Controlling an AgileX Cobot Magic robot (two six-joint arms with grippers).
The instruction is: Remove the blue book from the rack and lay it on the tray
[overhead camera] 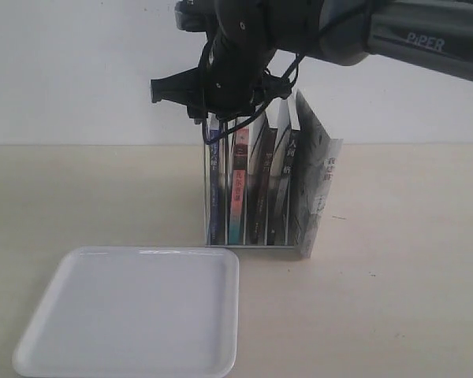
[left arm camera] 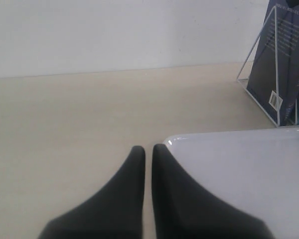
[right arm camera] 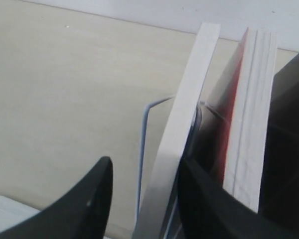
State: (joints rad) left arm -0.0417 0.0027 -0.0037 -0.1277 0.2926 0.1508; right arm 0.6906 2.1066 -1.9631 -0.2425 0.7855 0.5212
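The blue book stands upright in the leftmost slot of the white wire rack. My right gripper reaches in from the upper right and sits over the book's top. In the right wrist view it is open. The book's white page edge lies between the two black fingers, close to one and apart from the other. The white tray lies empty in front of the rack, to the left. My left gripper is shut on nothing, low over the table at a corner of the tray. From there the blue book's cover and the rack's wire show.
More books fill the rack: one with a pink-and-teal spine, dark ones, and a grey-white marbled one leaning at the right end. A red-covered book stands right behind the blue one. A pale wall runs behind the table.
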